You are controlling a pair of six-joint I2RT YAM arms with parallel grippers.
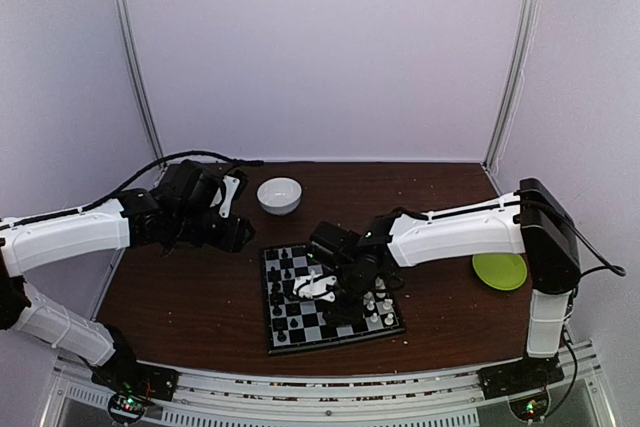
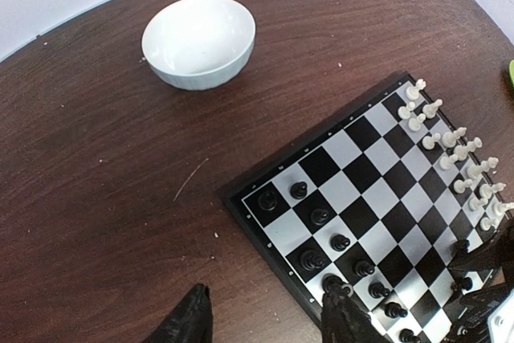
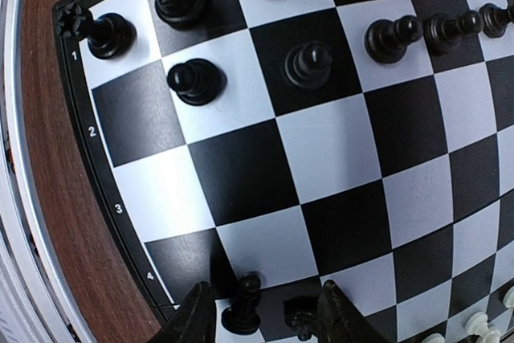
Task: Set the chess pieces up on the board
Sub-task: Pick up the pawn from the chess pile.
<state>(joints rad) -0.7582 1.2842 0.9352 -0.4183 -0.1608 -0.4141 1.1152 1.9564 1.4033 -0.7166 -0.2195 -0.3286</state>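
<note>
My right end effector [image 3: 261, 311] hangs low over the board [image 3: 321, 158], its fingers spread, with a black piece [image 3: 243, 304] standing between them at the bottom of the frame. My left end effector [image 2: 269, 323] is spread and empty over the desk [image 2: 104, 198] just beside the board's lower-left edge. The chess pieces [image 2: 320, 216] line that edge in black and the right edge in white.

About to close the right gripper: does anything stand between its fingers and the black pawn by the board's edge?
Yes. The black pawn stands inside the open right gripper, but a second small black piece sits between it and one finger. Closing would probably catch both.
</note>
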